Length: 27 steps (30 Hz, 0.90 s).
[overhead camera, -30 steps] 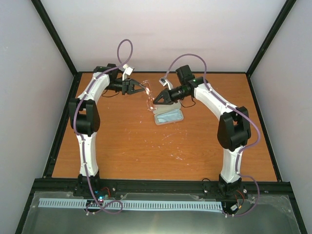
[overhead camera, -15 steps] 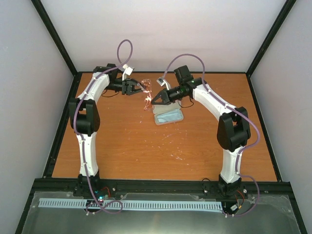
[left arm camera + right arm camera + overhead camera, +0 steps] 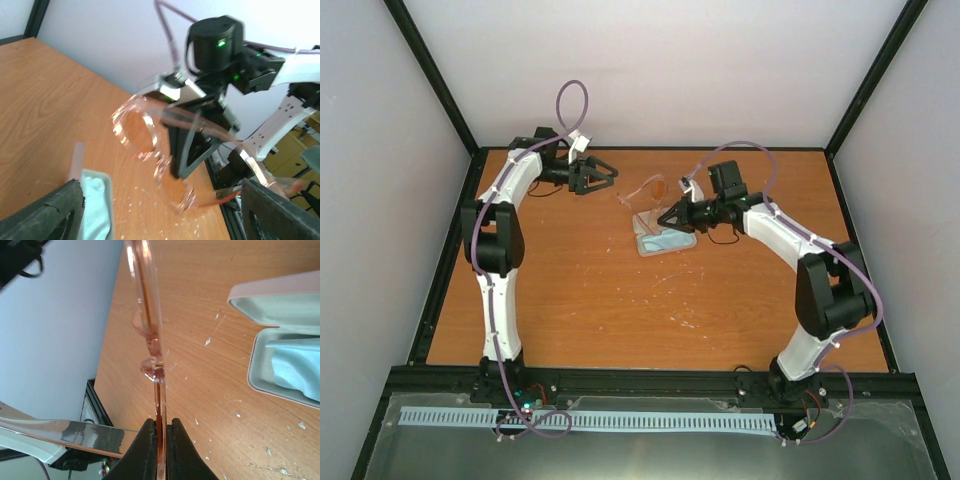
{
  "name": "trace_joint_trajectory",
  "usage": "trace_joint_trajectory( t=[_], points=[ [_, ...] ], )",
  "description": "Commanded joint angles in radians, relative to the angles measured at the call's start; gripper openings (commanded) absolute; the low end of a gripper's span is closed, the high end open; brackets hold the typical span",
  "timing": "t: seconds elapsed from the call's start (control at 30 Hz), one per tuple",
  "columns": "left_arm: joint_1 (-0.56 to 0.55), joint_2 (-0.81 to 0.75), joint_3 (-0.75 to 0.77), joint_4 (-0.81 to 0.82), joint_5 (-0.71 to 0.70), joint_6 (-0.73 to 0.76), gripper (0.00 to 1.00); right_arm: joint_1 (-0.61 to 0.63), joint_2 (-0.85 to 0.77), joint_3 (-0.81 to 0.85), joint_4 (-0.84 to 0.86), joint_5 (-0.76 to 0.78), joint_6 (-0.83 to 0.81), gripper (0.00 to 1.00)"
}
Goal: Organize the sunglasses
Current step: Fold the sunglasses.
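Note:
The sunglasses (image 3: 650, 189), with a thin reddish frame and amber lenses, hang in the air above the far middle of the table. My right gripper (image 3: 669, 214) is shut on them. In the right wrist view the two fingers pinch the edge-on sunglasses (image 3: 149, 315) at the right gripper (image 3: 160, 429). My left gripper (image 3: 603, 176) stands open to the left of them, apart from them. In the left wrist view the sunglasses (image 3: 150, 145) float ahead of the open left gripper (image 3: 161, 189), with nothing between its fingers (image 3: 50, 212).
An open pale pink case (image 3: 682, 244) lies on the table just below the sunglasses, a light blue cloth (image 3: 660, 243) inside it. The case (image 3: 280, 300) and cloth (image 3: 300, 365) show at right in the right wrist view. White flecks dot the wood.
My left gripper has opened, let go of the sunglasses and drawn back to the left. My right gripper, now shut on them, has carried them to the right and turned them.

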Motion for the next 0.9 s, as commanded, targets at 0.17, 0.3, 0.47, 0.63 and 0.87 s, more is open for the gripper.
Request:
trace_joint_trajectory(
  t=[0.17,0.3,0.47,0.63,0.87],
  points=[
    [0.018,0.023,0.052,0.236,-0.043,-0.166,0.02,-0.015,-0.036,-0.033,0.103,0.030,0.113,0.03],
    [0.014,-0.067,0.034,0.242,0.068,-0.150,0.01,-0.017,-0.003,0.005,0.082,0.045,0.113,0.03],
    [0.012,-0.184,-0.104,0.443,0.043,-0.238,0.09,-0.013,0.034,0.052,0.085,-0.016,0.092,0.03],
    [-0.002,-0.168,-0.126,0.720,0.089,-0.474,0.10,0.003,0.033,0.081,0.019,-0.068,0.013,0.03],
    [-0.103,-0.108,-0.052,0.780,0.105,-0.536,0.09,0.041,0.042,0.120,-0.009,-0.115,-0.030,0.03]
  ],
)
